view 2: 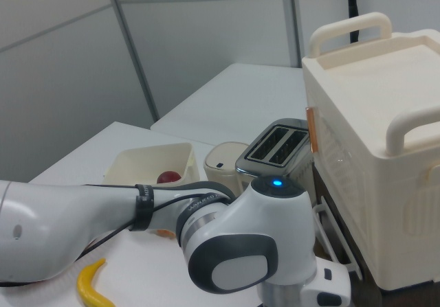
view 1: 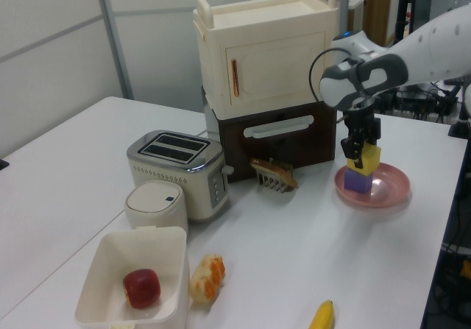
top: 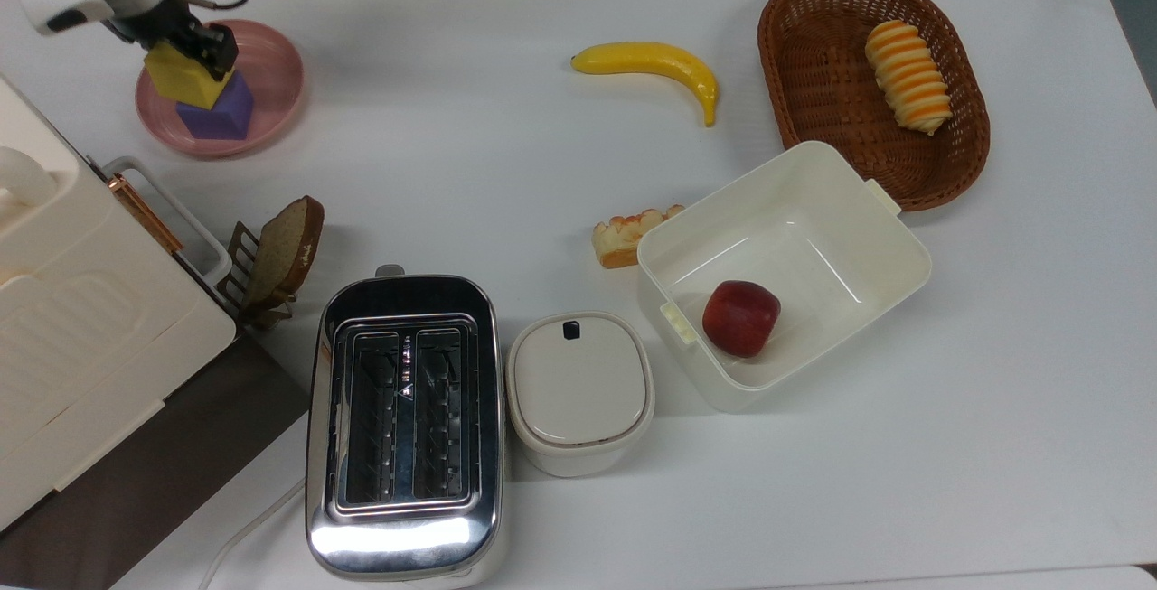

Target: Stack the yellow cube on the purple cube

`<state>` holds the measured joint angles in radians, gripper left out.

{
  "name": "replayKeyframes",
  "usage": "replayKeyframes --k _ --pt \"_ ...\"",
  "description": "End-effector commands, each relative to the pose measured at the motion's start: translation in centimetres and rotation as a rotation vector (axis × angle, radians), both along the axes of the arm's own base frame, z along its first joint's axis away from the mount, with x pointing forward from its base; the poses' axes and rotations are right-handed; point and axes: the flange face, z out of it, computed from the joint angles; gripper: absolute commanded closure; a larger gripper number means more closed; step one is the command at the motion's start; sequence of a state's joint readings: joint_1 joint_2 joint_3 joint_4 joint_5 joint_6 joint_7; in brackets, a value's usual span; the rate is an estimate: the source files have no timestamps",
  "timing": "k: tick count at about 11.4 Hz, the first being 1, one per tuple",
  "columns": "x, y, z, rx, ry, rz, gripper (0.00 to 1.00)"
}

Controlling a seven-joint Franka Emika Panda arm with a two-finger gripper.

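In the top view, a smooth white tabletop (top: 506, 165) carries a shallow round glossy pink plate (top: 271, 75) near the top view's upper left corner, and on it sits the small matte blue-violet purple cube (top: 226, 111) with the small matte sharp-edged yellow cube (top: 176, 79) over its top, offset toward the top view's left. The black end effector (top: 194, 52) is opening around the yellow cube, its fingers (top: 217, 48) loosening from the block's sides. A long curved yellow banana (top: 655, 66) lies well apart on open tabletop, with a brown woven oval basket (top: 795, 102) holding a ridged orange-and-cream pastry (top: 907, 77) toward the top view's right. A cream plastic open box (top: 859, 210) contains a dark red apple (top: 741, 317); a shiny chrome two-slot toaster (top: 402, 427) and a lidded cream rounded container (top: 578, 391) stand along the lower edge. A wide bare stretch of tabletop lies between the plate and the banana. In the left view, the yellow cube (view 1: 370, 155) rests squarely above the purple cube (view 1: 358, 182) on the pink plate (view 1: 390, 189), whether touching I cannot tell, the end effector (view 1: 362, 143) opening around it from above; a tall cream cabinet (view 1: 265, 57) with handles stands just behind, near the arm. In the right view, the arm's grey-and-white joint housing (view 2: 240, 245) with a blue light fills the foreground, the toaster (view 2: 278, 145) and cabinet (view 2: 375, 149) beyond it.
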<state>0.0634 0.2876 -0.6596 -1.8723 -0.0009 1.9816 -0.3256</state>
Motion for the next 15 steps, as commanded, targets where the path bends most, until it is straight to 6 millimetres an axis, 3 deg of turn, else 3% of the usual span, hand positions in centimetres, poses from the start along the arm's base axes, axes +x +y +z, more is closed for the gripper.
replayKeyframes --k 1,4,6,8,10,12,14,15 --pt "0.4 0.1 -0.2 0.013 -0.032 -0.011 0.0" --pt "-0.4 0.7 2.5 0.06 -0.033 0.016 0.0" --pt "-0.4 1.5 8.0 0.104 -0.02 0.052 0.0" --pt "1.8 4.8 12.7 0.093 -0.02 0.025 0.0" --pt "4.1 12.3 15.7 0.083 -0.019 0.054 0.0" --pt "4.5 18.8 19.1 0.084 -0.077 0.103 0.0" --pt "5.4 25.8 19.9 0.063 -0.096 0.077 0.0" --pt "5.6 26.8 19.7 0.054 -0.099 0.049 0.0"
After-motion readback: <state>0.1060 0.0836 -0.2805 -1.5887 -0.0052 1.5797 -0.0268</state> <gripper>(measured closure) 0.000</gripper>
